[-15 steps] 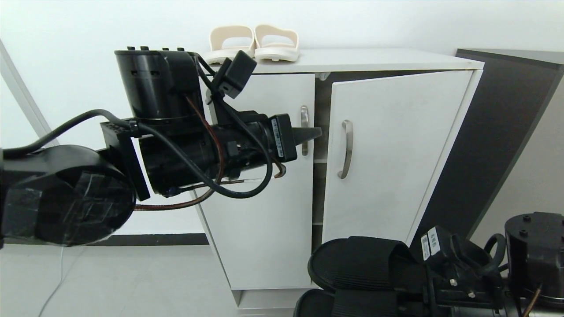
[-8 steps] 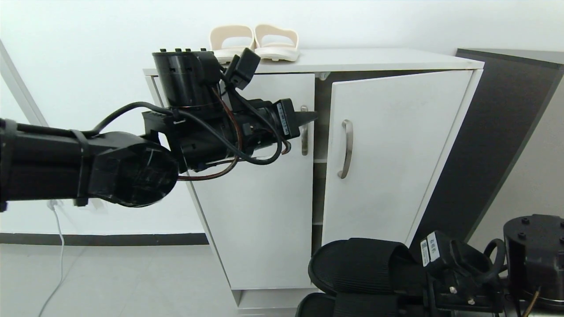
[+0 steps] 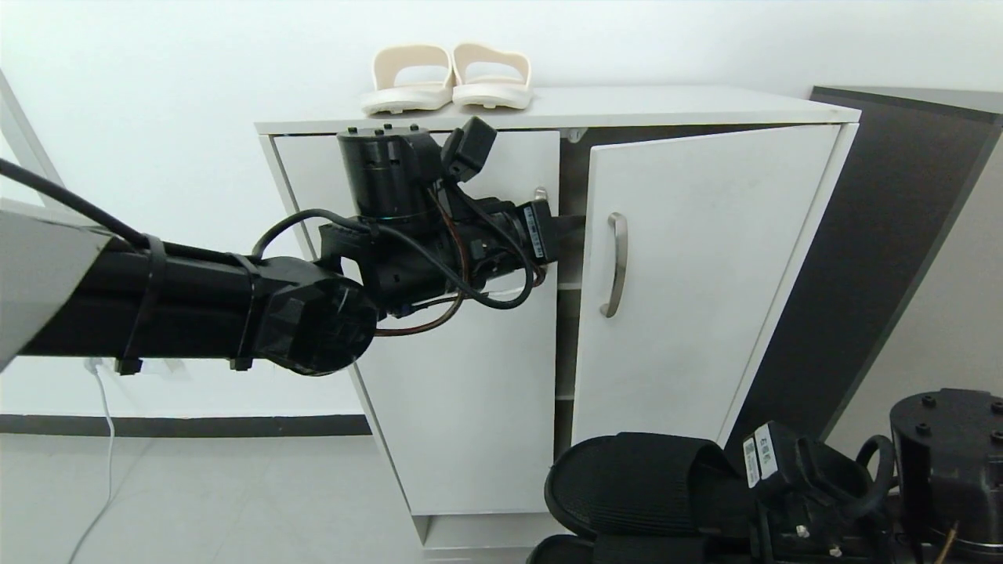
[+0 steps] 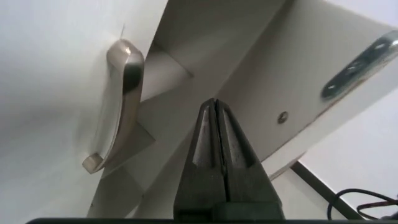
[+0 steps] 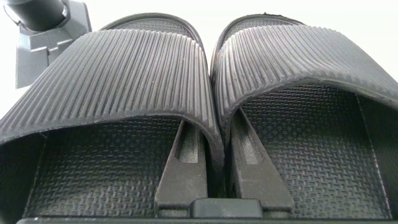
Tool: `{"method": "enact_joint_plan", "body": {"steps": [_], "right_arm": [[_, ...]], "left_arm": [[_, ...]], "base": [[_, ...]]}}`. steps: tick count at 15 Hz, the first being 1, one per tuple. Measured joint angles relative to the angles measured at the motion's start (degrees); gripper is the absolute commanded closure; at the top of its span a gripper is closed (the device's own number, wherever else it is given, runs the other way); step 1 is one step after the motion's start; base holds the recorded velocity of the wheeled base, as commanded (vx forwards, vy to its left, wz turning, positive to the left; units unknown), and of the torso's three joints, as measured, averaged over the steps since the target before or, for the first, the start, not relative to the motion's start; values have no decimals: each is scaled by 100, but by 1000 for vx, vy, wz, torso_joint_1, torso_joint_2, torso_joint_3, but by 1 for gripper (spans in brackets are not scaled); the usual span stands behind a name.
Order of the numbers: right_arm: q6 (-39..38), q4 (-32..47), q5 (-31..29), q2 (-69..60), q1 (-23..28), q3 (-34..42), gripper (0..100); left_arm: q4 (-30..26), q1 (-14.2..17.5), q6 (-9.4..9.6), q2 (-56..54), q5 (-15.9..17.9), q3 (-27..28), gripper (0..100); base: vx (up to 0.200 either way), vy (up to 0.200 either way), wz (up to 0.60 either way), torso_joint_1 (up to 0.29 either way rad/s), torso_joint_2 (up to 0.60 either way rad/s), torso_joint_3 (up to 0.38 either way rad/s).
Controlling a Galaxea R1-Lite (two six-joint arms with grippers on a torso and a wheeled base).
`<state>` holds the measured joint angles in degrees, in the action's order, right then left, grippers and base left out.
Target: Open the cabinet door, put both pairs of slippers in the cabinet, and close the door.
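Observation:
The white cabinet (image 3: pixel 689 106) has its right door (image 3: pixel 705 274) slightly ajar and its left door (image 3: pixel 462 392) closed. My left gripper (image 3: pixel 570 225) is shut and empty, its tip poking into the dark gap between the doors, beside the left door's handle (image 4: pixel 118 106). In the left wrist view the gripper (image 4: pixel 216 118) points at the cabinet's inside. Beige slippers (image 3: pixel 447 76) lie on the cabinet top. Low in front of the right door, my right gripper (image 5: pixel 217 163) is shut on the black slippers (image 3: pixel 642 482), one finger under each strap.
A dark grey panel (image 3: pixel 901 235) stands against the cabinet's right side. The right door's metal handle (image 3: pixel 617 265) is free. A white wall is behind, with grey floor (image 3: pixel 219 501) and a thin cable (image 3: pixel 102 407) at the lower left.
My left arm has pushed forward and right, taking the shut gripper from in front of the left door's handle into the gap between the doors. The black slippers have sunk slightly.

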<state>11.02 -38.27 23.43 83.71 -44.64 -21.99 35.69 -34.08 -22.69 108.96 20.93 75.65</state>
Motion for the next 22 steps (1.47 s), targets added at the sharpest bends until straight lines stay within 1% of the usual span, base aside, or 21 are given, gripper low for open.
{"method": "enact_joint_plan", "body": {"steps": [4, 8, 10, 11, 13, 14, 15, 22], "right_arm": [[0, -10, -9, 30, -83, 55, 100], [1, -18, -11, 27, -354, 249, 100], [20, -29, 0, 16, -428, 332, 100], [96, -33, 2, 11, -450, 375, 100], [235, -29, 2, 0, -516, 461, 100], [246, -33, 0, -17, -544, 485, 100], [250, -21, 0, -45, -574, 521, 100], [252, -32, 10, -150, -629, 540, 100]], "left_arm": [[5, 5, 2, 127, -5, 78, 100], [0, 2, 2, 229, -44, 161, 100], [18, -138, 24, 226, -60, 127, 100], [44, -233, 50, 197, -63, 15, 100], [301, -635, 115, 20, -68, -391, 100], [383, -751, 121, -69, -71, -499, 100], [394, -800, 112, -151, -93, -571, 100], [421, -756, 101, -297, -145, -713, 100]], "base": [[0, 0, 0, 0, 0, 0], [-200, 0, 0, 7, 2, -1], [-200, 0, 0, 0, 2, 2], [-200, 0, 0, 2, 2, 2], [-200, 0, 0, 2, -2, 0], [0, 0, 0, 0, 0, 0], [0, 0, 0, 0, 0, 0], [0, 0, 0, 0, 0, 0]]}}
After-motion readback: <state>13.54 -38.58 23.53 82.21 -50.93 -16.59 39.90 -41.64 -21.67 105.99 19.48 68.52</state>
